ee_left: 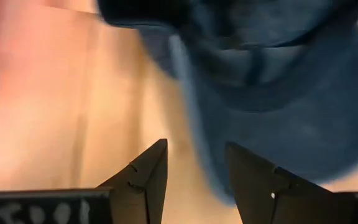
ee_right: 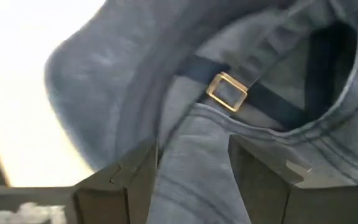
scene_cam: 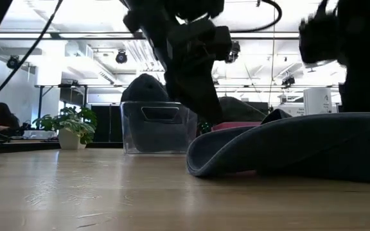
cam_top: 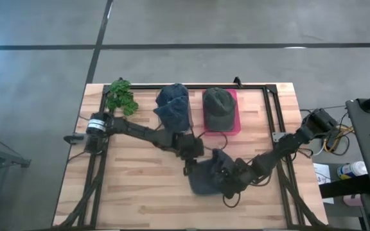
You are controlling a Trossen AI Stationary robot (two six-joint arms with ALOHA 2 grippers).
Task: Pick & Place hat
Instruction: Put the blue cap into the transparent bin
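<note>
Where the two dark arms meet near the middle of the wooden surface (cam_top: 133, 192), a blue cap (cam_top: 205, 176) lies flat on the boards, and both claws are at it. In the low view the cap (scene_cam: 300, 144) rests on the wood with its rim curling up at the near edge. The left arm reaches in from the left edge of the surface, and its claw (cam_top: 190, 149) sits at the cap's upper left edge; in the left wrist view the left claw (ee_left: 194, 180) has its fingers apart with nothing between them, bare wood showing in the gap and the cap (ee_left: 278, 99) just beyond the tips. The right arm comes in from the right edge, and its claw (cam_top: 230, 176) is on the cap's right side; in the right wrist view the right claw (ee_right: 192, 168) has its fingers apart over the cap's blue cloth (ee_right: 191, 155), not clamped on it, with the cap's brass strap buckle (ee_right: 227, 92) just ahead. At the far side of the surface a second blue cap (cam_top: 174, 106) sits on a clear bin (scene_cam: 158, 127), a green cap (cam_top: 220, 106) lies on a pink tray (cam_top: 234, 125) beside it, and a small potted plant (cam_top: 121, 96) stands at the far left corner.
</note>
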